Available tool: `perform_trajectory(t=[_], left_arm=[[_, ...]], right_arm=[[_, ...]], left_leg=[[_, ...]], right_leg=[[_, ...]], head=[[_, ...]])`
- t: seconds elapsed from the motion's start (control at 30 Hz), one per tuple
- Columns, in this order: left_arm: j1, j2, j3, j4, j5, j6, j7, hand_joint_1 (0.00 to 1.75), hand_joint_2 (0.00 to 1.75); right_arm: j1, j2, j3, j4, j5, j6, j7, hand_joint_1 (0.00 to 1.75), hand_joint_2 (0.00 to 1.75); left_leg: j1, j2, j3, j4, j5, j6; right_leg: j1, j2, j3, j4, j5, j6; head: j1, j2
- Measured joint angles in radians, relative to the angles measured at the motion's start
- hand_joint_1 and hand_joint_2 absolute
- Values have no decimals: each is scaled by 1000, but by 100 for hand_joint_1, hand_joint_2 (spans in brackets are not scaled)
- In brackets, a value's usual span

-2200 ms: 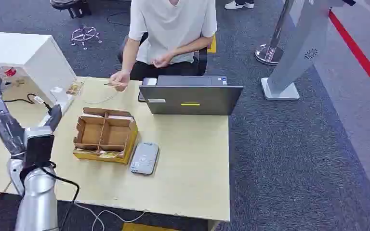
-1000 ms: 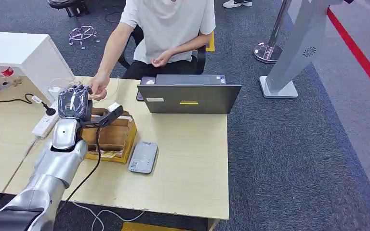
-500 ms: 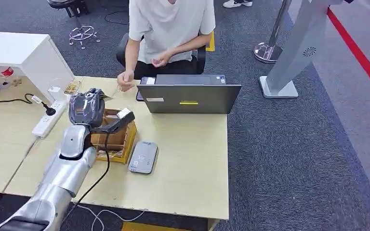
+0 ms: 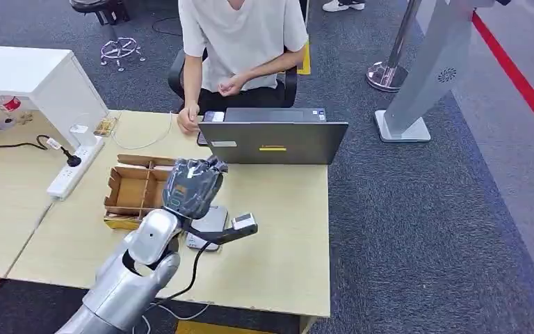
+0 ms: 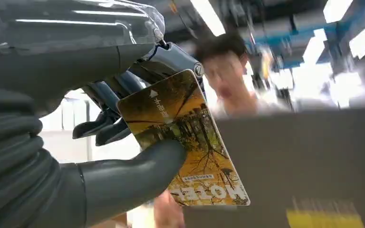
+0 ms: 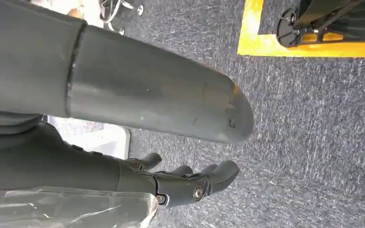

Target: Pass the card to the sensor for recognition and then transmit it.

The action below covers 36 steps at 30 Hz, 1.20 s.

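Note:
My left hand [image 4: 193, 186] hovers over the table, right above the grey card sensor [image 4: 217, 217], which it partly hides. In the left wrist view that hand [image 5: 66, 142] pinches a yellow card [image 5: 185, 142] printed with autumn trees between its thumb and fingers. The card's free end points toward the laptop's lid. My right hand [image 6: 76, 161] hangs over dark carpet with its fingers apart and nothing in it.
A person sits behind the table [image 4: 285, 236], one hand [image 4: 186, 120] resting by the grey laptop [image 4: 272, 142]. A compartmented cardboard box [image 4: 135, 191] lies left of the sensor. A power strip [image 4: 73, 170] and a white cabinet [image 4: 35, 76] stand at the far left.
My left hand took the card from the person over the box, then swung right and nearer to above the sensor. The person's hand drew back beside the laptop.

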Motion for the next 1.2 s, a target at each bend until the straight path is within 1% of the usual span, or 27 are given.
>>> perform_trajectory(t=[0.03,0.13,0.17,0.2,0.27,0.33,0.43,0.67,0.77,0.87,1.0,1.13,1.2], left_arm=[[-7,8,-24,1,27,-51,-2,175,175],[-49,32,-85,30,51,-141,7,175,175],[-70,39,-110,59,62,-177,17,175,175],[-88,45,-129,85,72,-196,20,175,175],[-113,55,-161,131,85,-212,26,175,175],[-130,62,-183,158,90,-217,30,175,175],[-154,67,-209,194,93,-232,52,175,175],[-185,66,-247,253,82,-235,124,175,175],[-186,65,-252,263,66,-217,165,175,175],[-183,66,-257,266,56,-208,185,175,175],[-138,75,-257,260,49,-176,199,175,175],[-54,101,-257,212,35,-151,199,175,175],[-31,106,-257,197,29,-143,199,175,175]], right_arm=[[0,0,-2,0,0,1,-2,0,0],[0,0,-13,0,-3,1,-6,0,0],[0,0,-18,0,-4,0,-6,0,0],[0,0,-20,0,-4,-1,-7,0,0],[0,0,-23,0,-4,-1,-8,0,0],[1,0,-24,0,-4,-1,-8,0,0],[0,0,-29,0,-4,-3,-8,0,0],[1,0,-45,0,-12,-16,4,0,0],[2,0,-50,0,-19,-18,6,0,0],[2,0,-54,0,-21,-18,6,0,0],[3,0,-67,0,-31,-20,6,0,0],[7,0,-78,0,-32,-23,9,0,0],[7,0,-81,0,-32,-24,8,0,0]], left_leg=[[0,0,0,0,0,0],[0,0,0,0,1,0],[0,0,0,0,2,0],[0,0,0,0,2,0],[0,0,0,0,2,0],[0,0,0,0,2,0],[0,0,0,0,2,0],[0,0,0,0,2,0],[0,0,-1,0,2,0],[0,0,-1,0,2,0],[0,0,-1,0,2,0],[0,0,-1,0,1,0],[0,-2,-2,0,1,0]], right_leg=[[0,0,0,0,0,0],[0,0,0,0,1,1],[0,0,0,1,1,1],[0,0,0,1,1,0],[0,1,0,1,2,0],[0,0,-1,1,2,0],[0,0,0,1,1,0],[0,0,-1,1,1,0],[0,0,-1,1,2,0],[0,0,-1,1,2,0],[0,1,-1,1,1,0],[0,0,-1,1,1,1],[0,-1,-1,1,0,1]], head=[[0,0],[0,0],[0,0],[0,0],[0,0],[0,0],[0,0],[0,0],[0,0],[0,0],[0,0],[0,0],[0,0]])
